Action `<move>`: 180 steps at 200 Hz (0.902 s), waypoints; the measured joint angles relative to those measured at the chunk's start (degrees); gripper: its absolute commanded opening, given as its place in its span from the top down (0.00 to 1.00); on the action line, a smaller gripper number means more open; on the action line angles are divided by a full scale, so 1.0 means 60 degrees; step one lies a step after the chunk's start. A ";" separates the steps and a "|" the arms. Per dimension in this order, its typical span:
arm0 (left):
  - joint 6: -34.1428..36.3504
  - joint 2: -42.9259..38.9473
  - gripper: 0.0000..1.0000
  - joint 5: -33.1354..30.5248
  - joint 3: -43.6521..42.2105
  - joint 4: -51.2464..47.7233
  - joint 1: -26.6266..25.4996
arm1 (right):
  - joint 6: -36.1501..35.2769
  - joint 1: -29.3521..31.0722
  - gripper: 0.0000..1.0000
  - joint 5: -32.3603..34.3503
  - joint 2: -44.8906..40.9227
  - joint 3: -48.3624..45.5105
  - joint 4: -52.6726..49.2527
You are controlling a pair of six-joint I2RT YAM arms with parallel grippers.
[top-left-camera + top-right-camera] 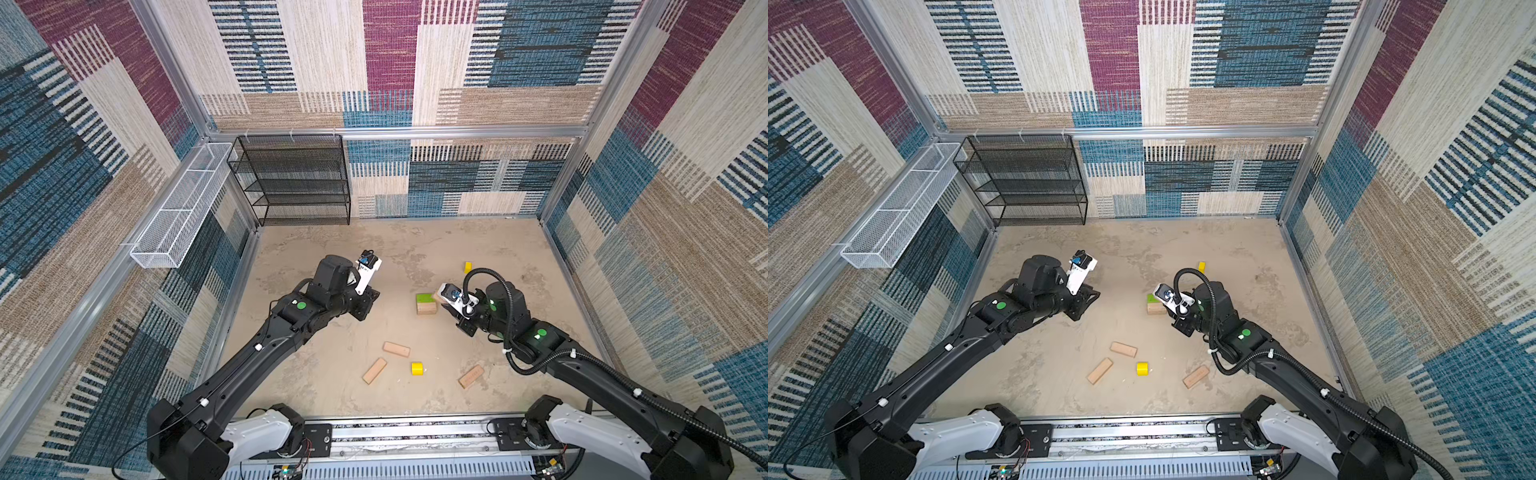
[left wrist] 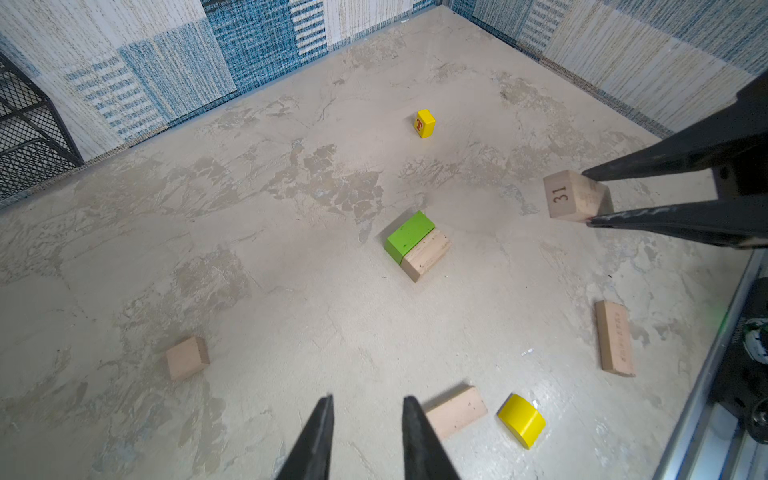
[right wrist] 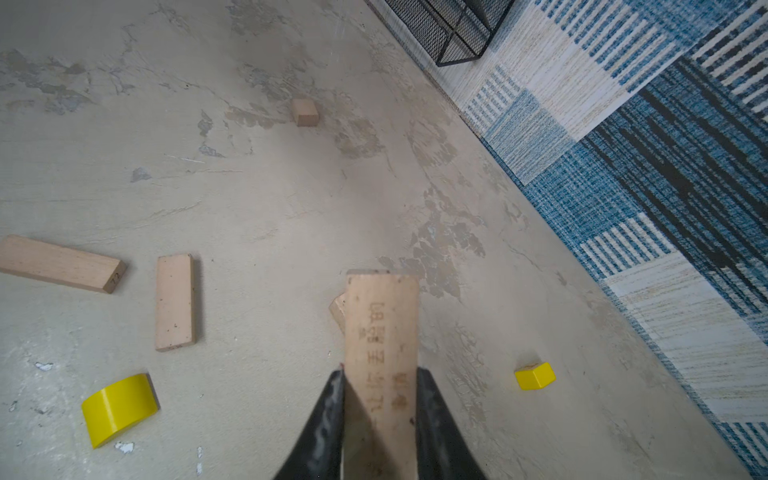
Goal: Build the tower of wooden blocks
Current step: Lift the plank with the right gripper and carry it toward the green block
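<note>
Tan plank point(image 3: 380, 332) btwn R jaws, near green brick point(image 2: 409, 235).

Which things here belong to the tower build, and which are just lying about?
Job: lime-green wooden brick touching base tan wooden plank; held tan wooden plank in right gripper; three loose tan planks; short tan block; yellow half-round piece; small yellow block.
Lying about: black wire-mesh shelf; white wire basket.
</note>
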 measured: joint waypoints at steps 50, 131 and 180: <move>-0.0036 0.0066 0.68 0.0000 0.0033 -0.0004 0.0000 | 0.0889 -0.0018 1.00 0.0586 0.0073 0.0018 0.0084; -0.0211 0.0703 0.68 0.0004 0.0430 -0.0251 0.0000 | 0.3697 -0.0015 1.00 0.0838 0.1104 0.0940 0.0342; -0.0211 0.1060 0.68 -0.0084 0.0656 -0.0645 0.0000 | 0.5730 -0.0004 1.00 0.1129 0.2404 0.2033 -0.0055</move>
